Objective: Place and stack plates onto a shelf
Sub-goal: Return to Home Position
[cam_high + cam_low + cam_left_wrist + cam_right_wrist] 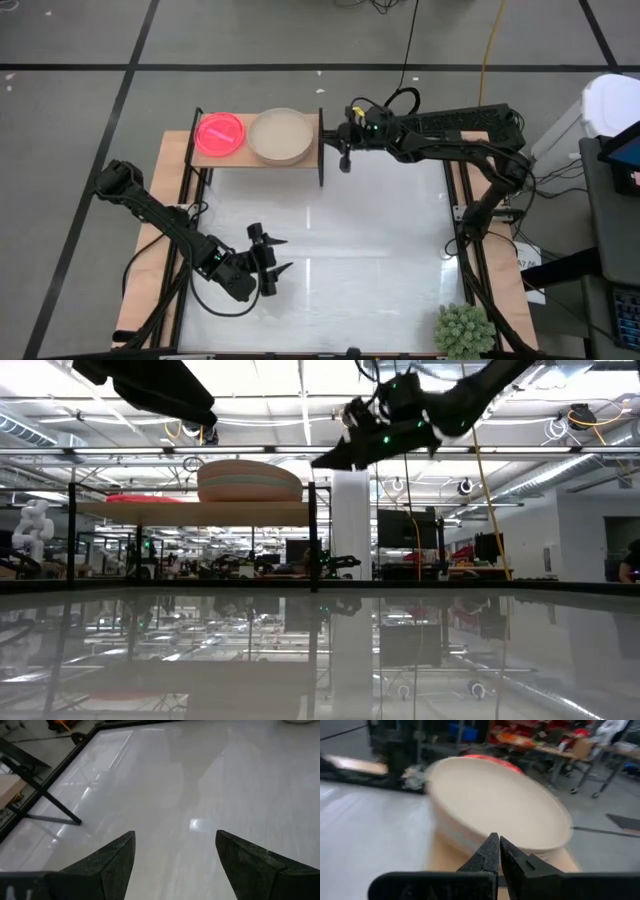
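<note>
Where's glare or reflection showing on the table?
High view: a pale glare streak down the middle of the table. Low view: the table mirrors the shelf and room. Left wrist view: one bright spot ahead of the open left gripper. Right wrist view: none near the shut right gripper.

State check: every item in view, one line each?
Shelf: upright, holds the plates.
Pink plate: on shelf, left half.
Big plates: stacked, shelf's right half, beige on top.
Left gripper: open, empty, above table.
Right gripper: shut, empty, beside shelf's right end.
Plant: upright, table corner.
</note>
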`<state>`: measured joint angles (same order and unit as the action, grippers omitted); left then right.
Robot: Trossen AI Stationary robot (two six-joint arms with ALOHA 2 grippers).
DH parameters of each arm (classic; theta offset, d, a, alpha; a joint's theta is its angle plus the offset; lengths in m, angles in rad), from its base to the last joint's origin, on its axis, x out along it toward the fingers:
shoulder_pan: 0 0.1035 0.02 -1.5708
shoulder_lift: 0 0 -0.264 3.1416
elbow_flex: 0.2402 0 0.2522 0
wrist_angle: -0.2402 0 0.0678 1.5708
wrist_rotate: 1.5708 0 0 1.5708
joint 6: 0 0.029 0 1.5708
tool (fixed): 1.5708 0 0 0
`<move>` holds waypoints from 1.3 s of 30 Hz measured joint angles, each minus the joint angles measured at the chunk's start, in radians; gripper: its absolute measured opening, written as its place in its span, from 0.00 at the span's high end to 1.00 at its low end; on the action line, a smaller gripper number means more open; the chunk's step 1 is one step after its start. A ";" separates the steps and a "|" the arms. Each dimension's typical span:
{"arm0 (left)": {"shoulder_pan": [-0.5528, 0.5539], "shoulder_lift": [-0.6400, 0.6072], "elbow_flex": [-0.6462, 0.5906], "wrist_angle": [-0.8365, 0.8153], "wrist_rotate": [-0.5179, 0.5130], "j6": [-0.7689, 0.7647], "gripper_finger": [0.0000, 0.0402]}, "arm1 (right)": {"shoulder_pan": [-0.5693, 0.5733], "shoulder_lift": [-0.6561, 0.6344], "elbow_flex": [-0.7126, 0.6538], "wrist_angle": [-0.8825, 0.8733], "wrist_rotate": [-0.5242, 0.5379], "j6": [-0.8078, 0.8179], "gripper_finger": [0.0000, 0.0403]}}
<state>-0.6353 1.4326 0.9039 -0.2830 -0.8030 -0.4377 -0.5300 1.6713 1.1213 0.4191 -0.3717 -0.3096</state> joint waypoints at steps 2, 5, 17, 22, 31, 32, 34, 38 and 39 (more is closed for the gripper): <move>0.001 0.000 0.000 0.002 0.010 0.023 0.32 | 0.028 -0.048 -0.002 -0.077 0.000 -0.019 1.00; 0.007 -0.006 0.000 0.002 0.013 0.053 0.41 | 0.069 -0.137 -0.022 -0.174 0.001 -0.037 1.00; 0.001 -0.239 0.000 0.072 -0.019 0.324 0.85 | 0.198 -0.524 -0.254 -0.250 0.003 0.077 1.00; 0.010 -0.336 0.001 0.126 -0.007 0.462 0.90 | 0.268 -0.668 -0.353 -0.244 0.079 0.089 1.00; 0.022 -0.438 -0.134 0.220 0.040 0.491 0.90 | 0.395 -0.833 -0.511 -0.244 0.182 0.113 1.00; 0.021 -0.453 -0.166 0.258 0.045 0.499 0.90 | 0.407 -0.847 -0.528 -0.245 0.205 0.114 1.00; 0.021 -0.491 -0.231 0.337 0.053 0.516 0.90 | 0.425 -0.867 -0.556 -0.247 0.245 0.103 1.00; 0.032 -0.570 -0.361 0.462 0.153 0.550 0.90 | 0.437 -0.894 -0.610 -0.247 0.240 0.091 1.00; 0.039 -0.590 -0.393 0.494 0.187 0.549 0.90 | 0.439 -0.899 -0.622 -0.242 0.239 0.092 1.00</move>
<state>-0.5967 0.8424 0.5109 0.2114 -0.6157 0.1113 -0.0905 0.7722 0.4990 0.1771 -0.1326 -0.2180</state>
